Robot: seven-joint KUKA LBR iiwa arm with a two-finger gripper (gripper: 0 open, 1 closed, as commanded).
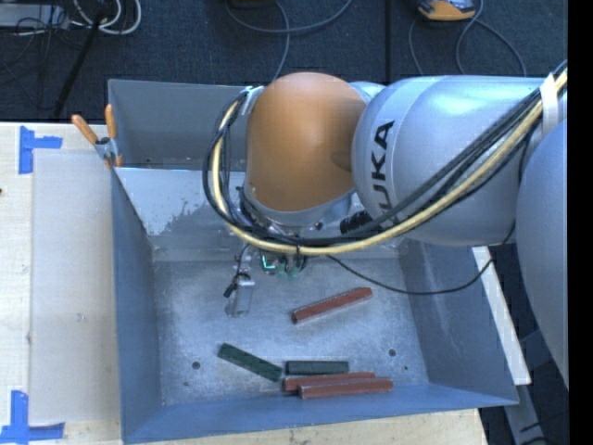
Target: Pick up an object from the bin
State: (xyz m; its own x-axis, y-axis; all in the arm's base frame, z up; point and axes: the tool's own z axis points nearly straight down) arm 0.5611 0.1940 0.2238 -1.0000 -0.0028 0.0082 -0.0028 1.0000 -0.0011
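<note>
A reddish-brown bar, long, slim and flat, lies aslant on the grey floor at the centre of the frame, its right end the higher in the picture. A little to its left, and apart from it, the fingers hang low over bare floor; whether they are open or closed cannot be told. Toward the lower edge lies a tilted dark green bar, and just right of it a small heap of one green and two brown bars. All rest in the sloped-walled bin. The arm, with its orange cover, reaches in from the right.
</note>
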